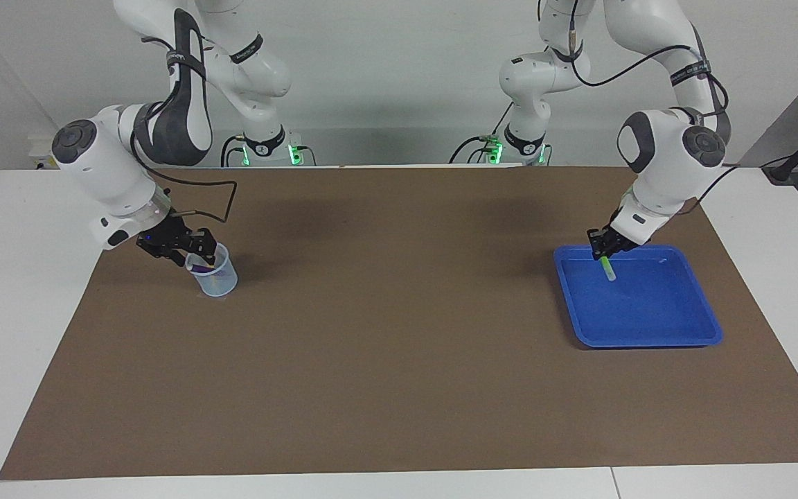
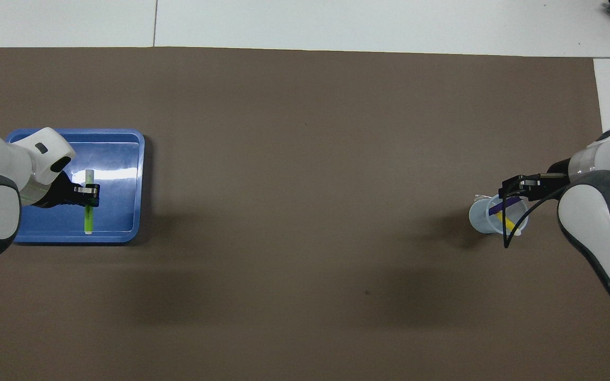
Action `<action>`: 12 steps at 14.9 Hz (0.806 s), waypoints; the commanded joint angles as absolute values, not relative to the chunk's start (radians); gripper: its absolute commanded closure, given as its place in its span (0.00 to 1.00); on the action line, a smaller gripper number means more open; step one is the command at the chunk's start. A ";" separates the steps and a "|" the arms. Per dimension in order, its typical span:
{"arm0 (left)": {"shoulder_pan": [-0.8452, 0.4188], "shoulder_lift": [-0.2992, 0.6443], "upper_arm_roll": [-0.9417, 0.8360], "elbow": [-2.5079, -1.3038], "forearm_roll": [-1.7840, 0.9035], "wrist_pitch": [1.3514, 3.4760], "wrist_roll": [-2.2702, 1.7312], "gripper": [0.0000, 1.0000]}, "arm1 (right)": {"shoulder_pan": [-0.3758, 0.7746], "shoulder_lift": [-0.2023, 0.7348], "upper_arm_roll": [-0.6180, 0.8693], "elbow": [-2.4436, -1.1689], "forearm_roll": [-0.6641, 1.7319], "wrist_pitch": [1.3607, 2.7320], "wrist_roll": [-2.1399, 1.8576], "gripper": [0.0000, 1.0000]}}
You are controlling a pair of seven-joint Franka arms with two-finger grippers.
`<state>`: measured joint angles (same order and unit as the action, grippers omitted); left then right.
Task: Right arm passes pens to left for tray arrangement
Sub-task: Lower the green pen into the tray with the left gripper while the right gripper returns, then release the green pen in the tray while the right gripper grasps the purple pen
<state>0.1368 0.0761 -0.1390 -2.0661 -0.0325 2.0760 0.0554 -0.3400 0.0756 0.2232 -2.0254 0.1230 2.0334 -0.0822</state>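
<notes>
A white table with a big brown mat (image 1: 399, 326) is filling most of the scene, and both arms are working low at the two ends of it.

The left arm (image 1: 669, 159) is reaching down over the blue tray (image 1: 707, 326), which is sitting at its own end of the mat. Its left gripper (image 1: 605, 251) is hanging above the middle of the tray, clamped tight on the green pen (image 2: 88, 211). The pen is pointing down at a slant, pale end lowest, still well above the tray floor.

The right arm (image 1: 104, 173) is bending down at the other end, with the right gripper (image 1: 194, 251) sitting right at the rim of the little clear cup (image 1: 215, 277). Its fingers are standing mostly open.

The purple pen (image 2: 500, 206) and yellow pen (image 2: 508, 220) are both leaning inside that cup.
</notes>
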 commanded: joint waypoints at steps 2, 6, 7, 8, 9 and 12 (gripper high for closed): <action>0.147 0.139 -0.147 -2.072 -0.012 2.170 0.063 1.00 | -0.362 0.097 0.238 -2.026 0.104 2.048 -0.017 0.36; 0.150 0.204 -0.146 -2.072 -0.002 2.244 0.061 1.00 | -0.376 0.106 0.238 -2.034 0.104 2.045 -0.017 0.41; 0.152 0.224 -0.146 -2.072 -0.002 2.267 0.063 1.00 | -0.380 0.106 0.238 -2.034 0.104 2.046 -0.017 0.42; 0.152 0.239 -0.146 -2.077 -0.002 2.296 0.063 1.00 | -0.382 0.106 0.238 -2.037 0.103 2.048 -0.017 0.46; 0.152 0.248 -0.146 -2.086 -0.002 2.319 0.063 1.00 | -0.383 0.106 0.238 -2.039 0.104 2.048 -0.017 0.48; 0.153 0.256 -0.146 -2.103 0.023 2.348 0.064 1.00 | -0.383 0.106 0.238 -2.040 0.104 2.048 -0.017 0.64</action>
<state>0.1392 0.2589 -0.1393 -2.0807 -0.0175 2.3118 0.0561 -0.3684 0.1060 0.2232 -2.0300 0.1230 2.0339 -0.0319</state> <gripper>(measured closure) 0.819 0.577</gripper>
